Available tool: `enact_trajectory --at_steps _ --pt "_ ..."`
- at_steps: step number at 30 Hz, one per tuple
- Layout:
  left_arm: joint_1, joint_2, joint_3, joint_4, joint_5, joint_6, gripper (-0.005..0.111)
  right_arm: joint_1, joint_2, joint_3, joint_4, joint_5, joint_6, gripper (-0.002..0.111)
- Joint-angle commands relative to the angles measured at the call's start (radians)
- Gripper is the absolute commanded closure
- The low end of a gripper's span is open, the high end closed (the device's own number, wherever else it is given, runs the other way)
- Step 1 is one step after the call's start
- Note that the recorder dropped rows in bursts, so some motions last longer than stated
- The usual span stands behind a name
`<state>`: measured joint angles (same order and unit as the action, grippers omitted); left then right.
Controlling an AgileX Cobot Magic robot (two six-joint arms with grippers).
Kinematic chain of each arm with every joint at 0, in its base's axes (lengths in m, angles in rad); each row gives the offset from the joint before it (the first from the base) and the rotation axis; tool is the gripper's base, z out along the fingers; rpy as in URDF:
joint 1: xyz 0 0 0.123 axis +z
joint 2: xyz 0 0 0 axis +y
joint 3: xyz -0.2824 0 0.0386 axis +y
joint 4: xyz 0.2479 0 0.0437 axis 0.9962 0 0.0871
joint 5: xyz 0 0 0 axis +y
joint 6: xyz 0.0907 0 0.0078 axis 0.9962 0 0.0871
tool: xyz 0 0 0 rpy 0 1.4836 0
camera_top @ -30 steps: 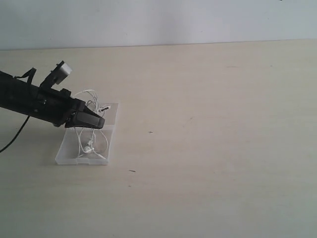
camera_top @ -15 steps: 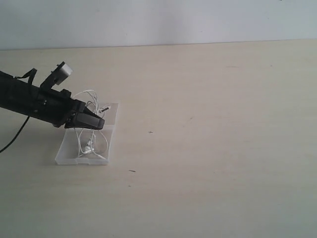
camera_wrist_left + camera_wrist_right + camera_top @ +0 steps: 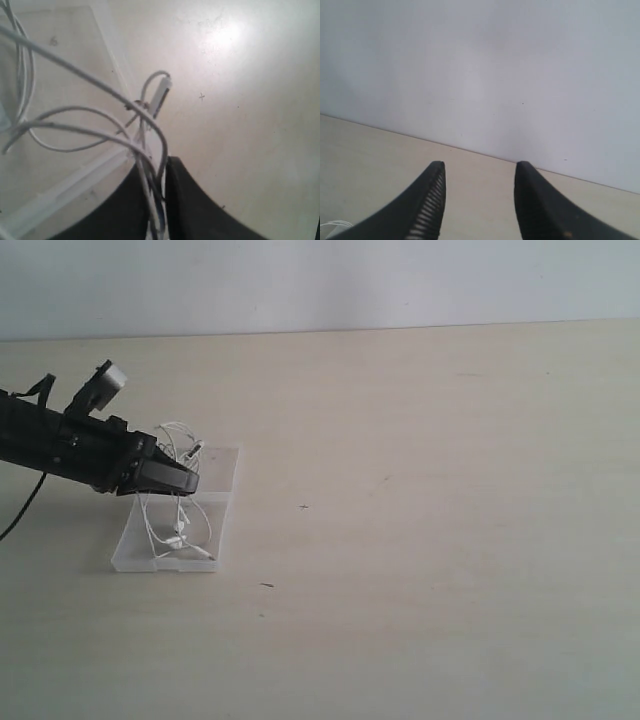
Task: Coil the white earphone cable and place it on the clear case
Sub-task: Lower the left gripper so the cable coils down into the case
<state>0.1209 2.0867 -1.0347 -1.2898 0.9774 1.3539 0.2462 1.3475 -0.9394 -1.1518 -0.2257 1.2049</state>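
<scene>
Left claw pulled leftward, clamped on earphone cable hanging onto clear case; right claw apart

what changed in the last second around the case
The left gripper, shut on the white earphone cable, drew back a little toward the left of the exterior view, pulling the cable's upper loops with it. The clear case stayed put, with the lower loops lying on it.

Smooth, faintly glossy plastic sheathes the thin white earphone cable, the flat clear case is shiny transparent plastic, the pale wood-look tabletop appears matt yet catches a soft glare, and the black fingers of the left gripper look smooth and matt.
</scene>
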Motion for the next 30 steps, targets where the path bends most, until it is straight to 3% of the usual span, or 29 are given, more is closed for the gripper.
enact_trajectory --at_steps 1,12,30 --pt "0.001 0.002 -0.003 -0.006 -0.014 -0.002 0.080 -0.002 -0.007 0.006 -0.008 -0.009 0.001 0.065" --pt "0.001 0.002 -0.003 0.048 -0.025 -0.114 0.041 -0.002 -0.007 0.006 -0.008 -0.009 0.001 0.065" --pt "0.001 0.002 -0.042 0.119 -0.026 -0.205 0.036 -0.002 -0.007 0.006 -0.008 -0.009 0.001 0.065"
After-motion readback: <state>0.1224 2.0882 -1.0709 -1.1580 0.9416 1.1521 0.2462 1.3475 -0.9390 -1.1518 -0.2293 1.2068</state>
